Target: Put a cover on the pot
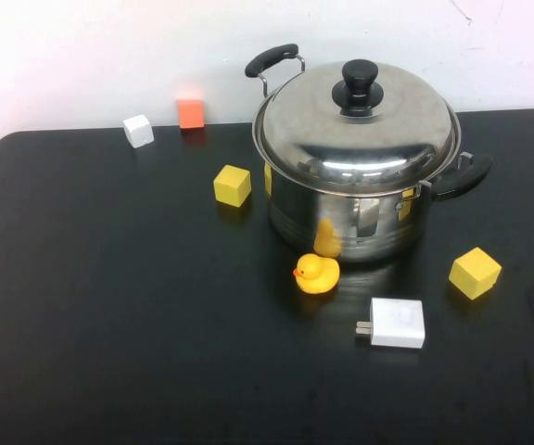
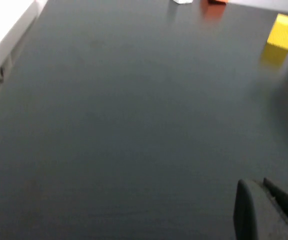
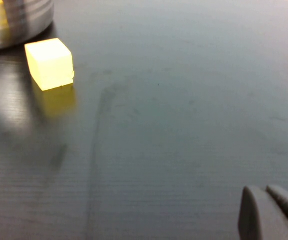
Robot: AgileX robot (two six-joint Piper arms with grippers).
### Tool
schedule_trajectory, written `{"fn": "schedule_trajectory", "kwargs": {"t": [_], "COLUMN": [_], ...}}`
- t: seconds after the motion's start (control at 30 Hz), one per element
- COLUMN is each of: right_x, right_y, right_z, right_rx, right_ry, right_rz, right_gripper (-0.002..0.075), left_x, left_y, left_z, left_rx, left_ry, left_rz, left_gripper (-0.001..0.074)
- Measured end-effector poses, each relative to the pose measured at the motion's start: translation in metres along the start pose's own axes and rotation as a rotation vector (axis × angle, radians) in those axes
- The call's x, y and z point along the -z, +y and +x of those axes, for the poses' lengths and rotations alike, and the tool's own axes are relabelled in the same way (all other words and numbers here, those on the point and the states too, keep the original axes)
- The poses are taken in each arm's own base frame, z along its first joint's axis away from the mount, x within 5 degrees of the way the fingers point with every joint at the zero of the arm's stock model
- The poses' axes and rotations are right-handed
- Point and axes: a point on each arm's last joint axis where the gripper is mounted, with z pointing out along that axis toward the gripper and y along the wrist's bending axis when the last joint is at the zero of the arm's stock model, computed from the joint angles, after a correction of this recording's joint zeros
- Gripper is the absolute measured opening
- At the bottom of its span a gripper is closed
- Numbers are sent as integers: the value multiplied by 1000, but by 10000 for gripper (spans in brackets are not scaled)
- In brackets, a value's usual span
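Observation:
The large steel pot (image 1: pixel 350 218) stands at the back middle of the black table, with black handles at its far left (image 1: pixel 272 60) and near right (image 1: pixel 462 176). The domed steel lid (image 1: pixel 378 125) with a black knob (image 1: pixel 358 85) sits squarely on its rim. Neither arm shows in the high view. My left gripper (image 2: pixel 259 192) is shut and empty, low over bare table well to the pot's left. My right gripper (image 3: pixel 263 192) is shut and empty, over bare table to the pot's right; the pot's base (image 3: pixel 14 20) shows in a corner of that view.
A yellow duck (image 1: pixel 317 273) and a white charger (image 1: pixel 397 323) lie in front of the pot. Yellow cubes sit at its right (image 1: pixel 475 272) (image 3: pixel 49 62) and left (image 1: pixel 232 184) (image 2: pixel 284 31). An orange cube (image 1: pixel 190 112) and a white cube (image 1: pixel 138 130) are at the back left.

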Motion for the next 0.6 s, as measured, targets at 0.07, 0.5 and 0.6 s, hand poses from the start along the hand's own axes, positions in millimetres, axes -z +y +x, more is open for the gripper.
{"fn": "schedule_trajectory", "kwargs": {"t": [0.07,0.5,0.6], "right_x": [0,0,0], "right_y": [0,0,0], "right_z": [0,0,0], "right_rx": [0,0,0], "right_ry": [0,0,0], "right_rz": [0,0,0], "right_gripper": [-2,-2,-2], "left_x": [0,0,0], "left_y": [0,0,0], "left_z": [0,0,0], "left_rx": [-47,-83,-120], "left_ry": [0,0,0], "left_rz": [1,2,2], "left_gripper": [-2,-2,-2]}}
